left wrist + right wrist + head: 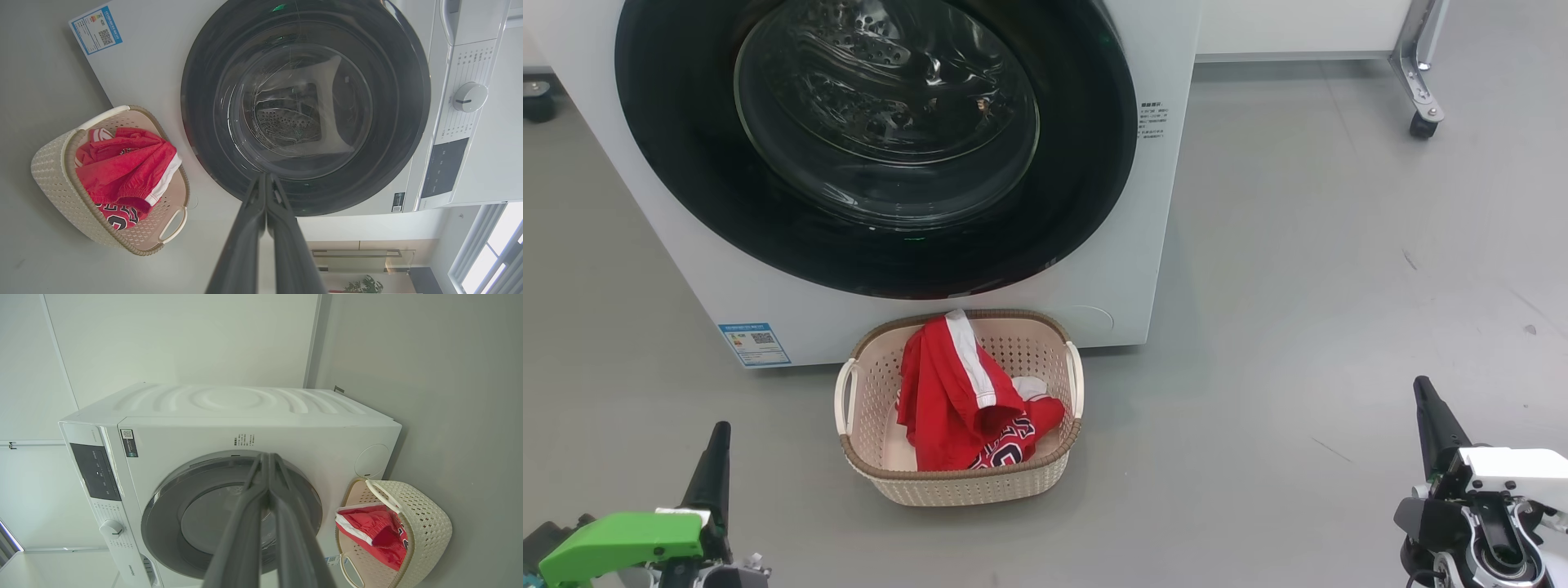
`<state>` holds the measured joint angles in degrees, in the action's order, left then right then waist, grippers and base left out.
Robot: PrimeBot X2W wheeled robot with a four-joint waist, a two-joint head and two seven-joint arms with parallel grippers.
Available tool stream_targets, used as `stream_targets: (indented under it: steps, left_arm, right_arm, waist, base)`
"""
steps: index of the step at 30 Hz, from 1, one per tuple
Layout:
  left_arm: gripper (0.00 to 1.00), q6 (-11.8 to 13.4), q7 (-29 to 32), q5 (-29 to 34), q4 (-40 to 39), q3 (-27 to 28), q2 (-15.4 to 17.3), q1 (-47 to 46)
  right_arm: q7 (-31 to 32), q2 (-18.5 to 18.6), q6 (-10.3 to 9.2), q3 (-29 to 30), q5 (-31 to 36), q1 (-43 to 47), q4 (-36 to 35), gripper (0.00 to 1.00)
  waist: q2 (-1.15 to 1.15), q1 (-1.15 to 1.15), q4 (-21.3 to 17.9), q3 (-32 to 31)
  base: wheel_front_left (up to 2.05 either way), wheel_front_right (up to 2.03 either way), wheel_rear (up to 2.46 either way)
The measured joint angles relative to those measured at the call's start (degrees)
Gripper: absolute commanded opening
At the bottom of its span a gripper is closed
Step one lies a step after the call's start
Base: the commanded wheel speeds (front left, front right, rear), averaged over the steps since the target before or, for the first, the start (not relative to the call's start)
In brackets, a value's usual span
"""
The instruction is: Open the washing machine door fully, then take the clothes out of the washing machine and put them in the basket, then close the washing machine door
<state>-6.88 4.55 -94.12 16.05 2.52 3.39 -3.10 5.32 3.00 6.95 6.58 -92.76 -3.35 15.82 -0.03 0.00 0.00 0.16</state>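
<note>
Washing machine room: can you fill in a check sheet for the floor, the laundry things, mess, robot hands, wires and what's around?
Surface: grey floor, a few faint scuffs.
Job's things: washing machine door shut; red clothes lie in the basket, which stands before the washing machine.
Clutter: nothing seen.
Hands: left hand and right hand shut, empty, raised, apart from the basket.
Cables: nothing seen.
Surroundings: metal leg with a caster, white wall, window.

Clothes (947, 392) in basket (964, 483) (before washing machine (1115, 286))
</note>
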Motion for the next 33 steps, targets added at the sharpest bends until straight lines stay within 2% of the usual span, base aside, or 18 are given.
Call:
stream_targets:
  steps: [33]
  left_arm:
    - [0.0,0.0,0.0,0.0,-0.12,0.2,-0.04,-0.01]
  right_arm:
    - [0.0,-0.12,0.0,0.09,0.0,0.0,-0.01,0.0]
  waist:
    - [0.0,0.0,0.0,0.01]
  base:
    - [0.0,0.0,0.0]
